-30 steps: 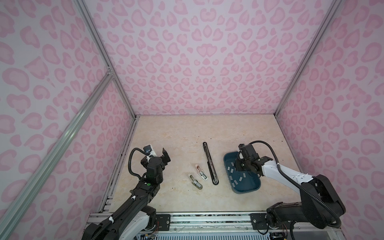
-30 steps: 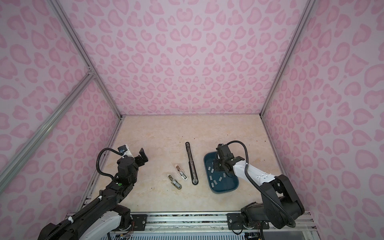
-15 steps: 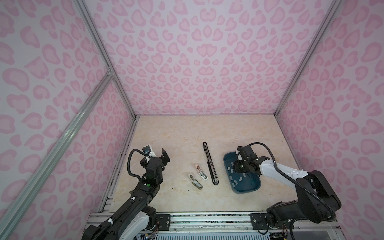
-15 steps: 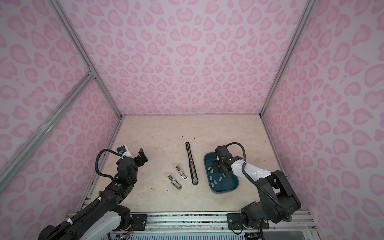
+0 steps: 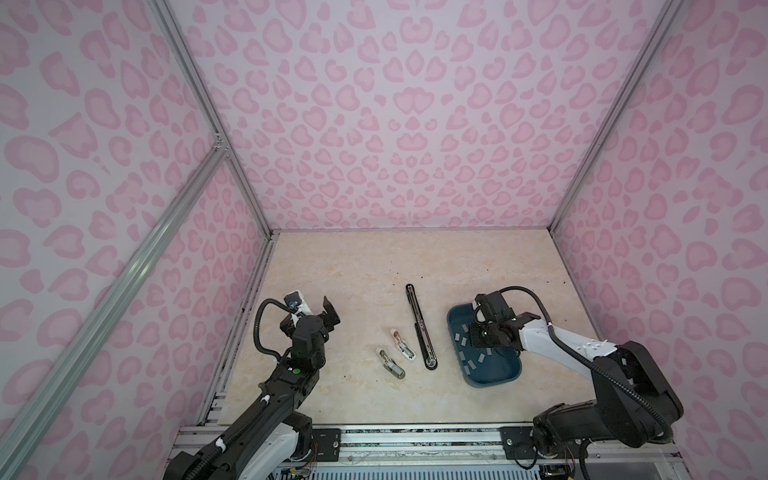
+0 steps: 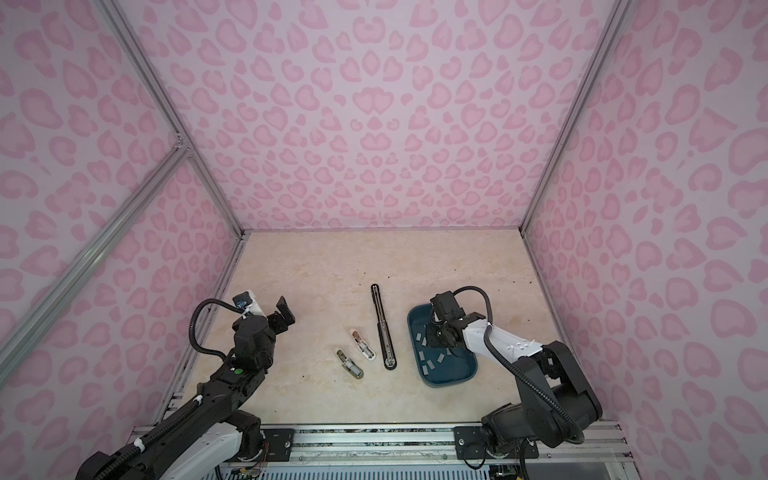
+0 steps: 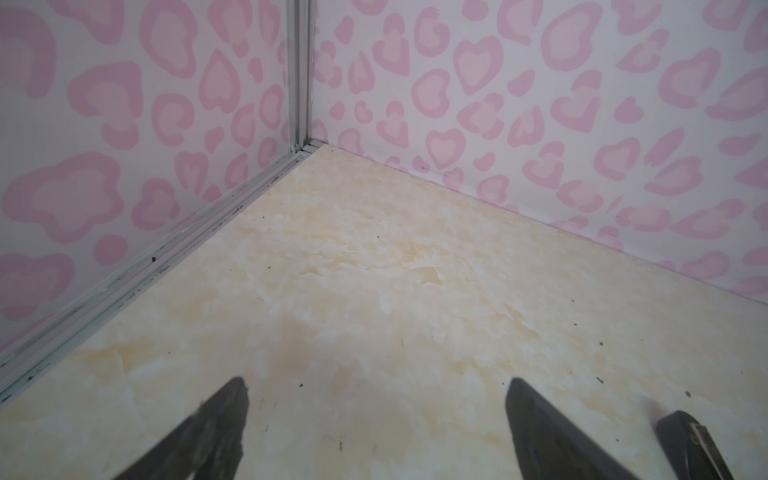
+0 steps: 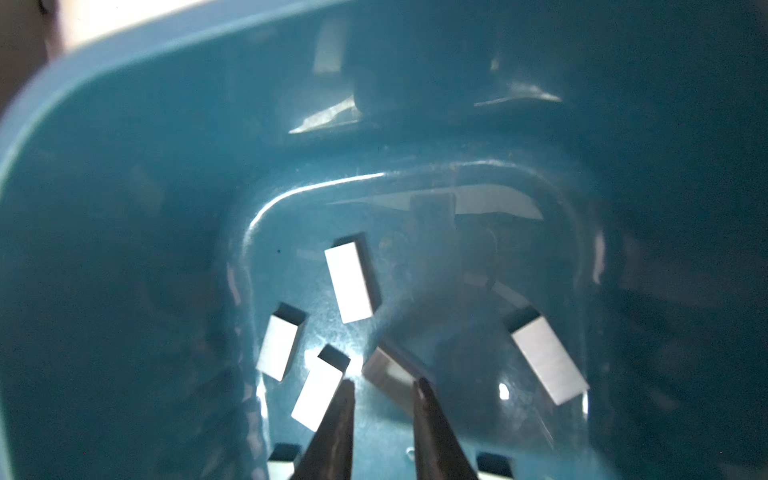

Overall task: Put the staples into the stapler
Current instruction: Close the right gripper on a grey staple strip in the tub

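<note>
- Left gripper [image 7: 376, 384]: jaws spread wide, nothing between them. It hangs over bare tabletop [image 5: 353, 282] near the left wall, well apart from every item.
- Right gripper [image 8: 384, 384]: lowered into the blue tray [image 5: 498, 380]. The jaws are narrow, with a gap showing between the tips.
- Staples [image 5: 463, 355]: short grey strips scattered flat on the tray floor, lying at mixed angles. All those seen are inside the tray.
- One strip [image 8: 382, 370] lies at the right gripper's tips, partly between them and blurred in the right wrist view. Whether the jaws actually pinch it cannot be told.
- Other strips lie just beside the tips on either side, none touching the jaws that can be made out.
- Pale small stapler [image 5: 402, 345] and grey small stapler [image 5: 390, 364]: side by side on the tabletop, left of the tray and apart from it — neither is touched by an arm.
- Long black bar [image 5: 420, 328]: flat on the tabletop between the staplers and the tray.
</note>
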Available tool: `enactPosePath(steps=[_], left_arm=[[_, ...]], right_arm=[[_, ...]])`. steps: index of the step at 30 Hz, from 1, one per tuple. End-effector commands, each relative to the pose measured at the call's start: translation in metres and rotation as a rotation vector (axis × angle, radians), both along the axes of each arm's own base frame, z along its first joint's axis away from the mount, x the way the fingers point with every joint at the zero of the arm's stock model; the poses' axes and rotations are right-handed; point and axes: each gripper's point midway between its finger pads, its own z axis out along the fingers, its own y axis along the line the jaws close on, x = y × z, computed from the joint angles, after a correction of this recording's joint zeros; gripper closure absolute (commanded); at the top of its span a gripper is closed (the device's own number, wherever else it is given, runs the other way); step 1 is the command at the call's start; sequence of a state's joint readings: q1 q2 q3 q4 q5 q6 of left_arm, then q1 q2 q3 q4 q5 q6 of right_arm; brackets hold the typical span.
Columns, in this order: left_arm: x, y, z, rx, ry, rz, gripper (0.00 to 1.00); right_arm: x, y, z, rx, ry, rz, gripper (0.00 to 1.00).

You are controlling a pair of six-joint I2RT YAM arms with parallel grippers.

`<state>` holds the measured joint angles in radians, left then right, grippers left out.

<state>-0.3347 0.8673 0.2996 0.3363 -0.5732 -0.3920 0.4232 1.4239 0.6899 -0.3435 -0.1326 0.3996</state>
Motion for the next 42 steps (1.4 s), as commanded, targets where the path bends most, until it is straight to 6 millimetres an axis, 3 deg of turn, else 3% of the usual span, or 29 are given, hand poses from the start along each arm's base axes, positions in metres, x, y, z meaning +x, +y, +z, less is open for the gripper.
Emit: enactPosePath(steps=[1,10,19,27,42], left_arm=[[-0.001,0.002,0.003,-0.005,-0.016,0.014,0.03],[-0.003,0.004,0.003,-0.011,-0.029,0.019,0.03],[-0.005,0.005,0.004,-0.015,-0.037,0.023,0.03],[-0.005,0.005,0.004,-0.015,-0.037,0.023,0.03],[-0.006,0.005,0.004,-0.016,-0.040,0.023,0.03]], right_arm=[[-0.001,-0.005,0.001,-0.028,-0.002,-0.007,0.73],[0.007,-0.001,-0.008,-0.040,0.027,0.003,0.62],[-0.007,-0.002,-0.014,-0.026,0.060,-0.009,0.62],[-0.017,0.001,-0.014,-0.025,0.072,0.002,0.69],[-0.002,-0.003,-0.011,-0.163,0.026,0.012,0.67]])
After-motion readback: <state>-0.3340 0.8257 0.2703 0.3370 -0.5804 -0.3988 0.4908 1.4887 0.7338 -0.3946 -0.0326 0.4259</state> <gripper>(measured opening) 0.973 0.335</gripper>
